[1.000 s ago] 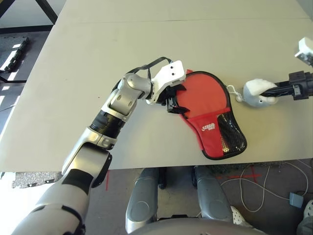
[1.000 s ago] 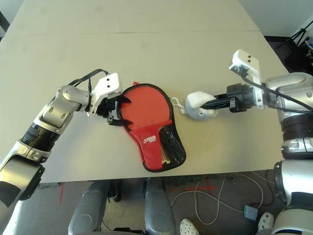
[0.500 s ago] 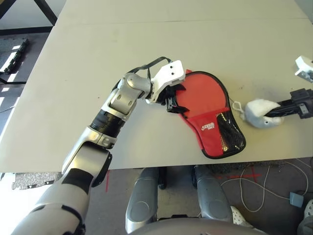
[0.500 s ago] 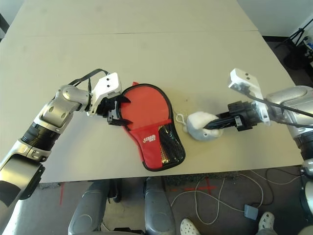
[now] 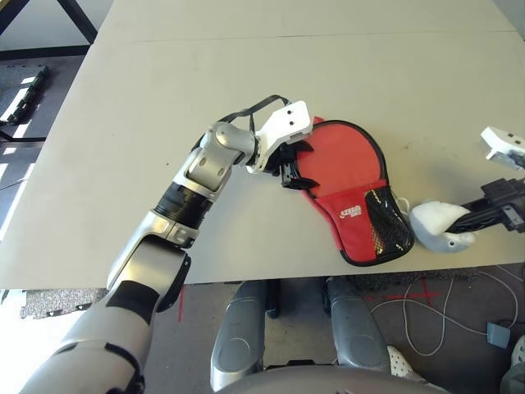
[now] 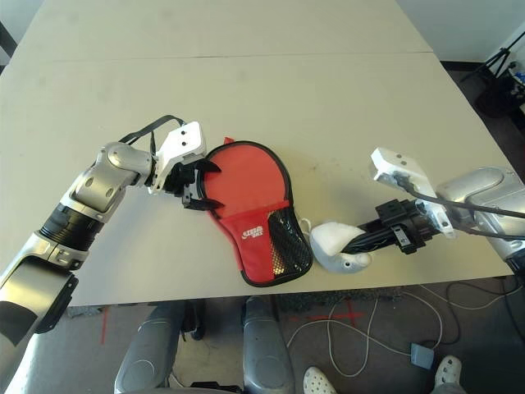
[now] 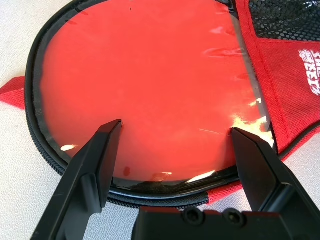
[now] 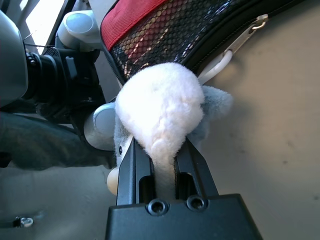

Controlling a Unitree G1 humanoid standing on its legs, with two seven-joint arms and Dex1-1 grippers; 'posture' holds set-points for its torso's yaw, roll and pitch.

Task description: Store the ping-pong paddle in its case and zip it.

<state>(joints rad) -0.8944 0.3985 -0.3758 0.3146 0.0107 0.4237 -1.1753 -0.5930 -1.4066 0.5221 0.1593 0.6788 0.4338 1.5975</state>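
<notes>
Right eye view: near the table edge the right gripper pinches the toy on the zip — a hard tug could slip it or drag the case — while farther off the left gripper, spread wide over the case's round end, might not stop it sliding.

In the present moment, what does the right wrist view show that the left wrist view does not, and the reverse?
Only the right wrist: the plush toy gripped by the right gripper, and the metal zipper pull.
Only the left wrist: the left gripper, open over the case's clear round part, and the white logo.
Both: the case, its red fabric, black trim and mesh pocket.
</notes>
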